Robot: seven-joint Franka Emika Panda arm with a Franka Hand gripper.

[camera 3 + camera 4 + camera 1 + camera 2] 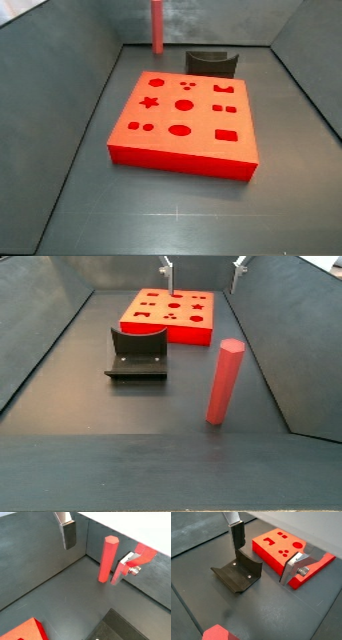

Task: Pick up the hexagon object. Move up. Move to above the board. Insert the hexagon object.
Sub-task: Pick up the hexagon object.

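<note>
The hexagon object [223, 381] is a thin red rod standing upright on the dark floor. It shows in both side views [156, 25] and in a wrist view [107, 559]. The board [185, 120] lies flat with its shape holes up, and it also shows in a side view [170, 314] and a wrist view [278, 548]. My gripper [203, 266] is open and empty, high over the floor near the board's end nearest the rod. In both wrist views [98, 549] [268, 552] its silver fingers [67, 533] are wide apart with nothing between them.
The dark fixture [138, 353] stands on the floor between the board and the rod, and it also shows in a wrist view [238, 574] and a side view [210, 62]. Grey walls [54, 306] enclose the floor on all sides.
</note>
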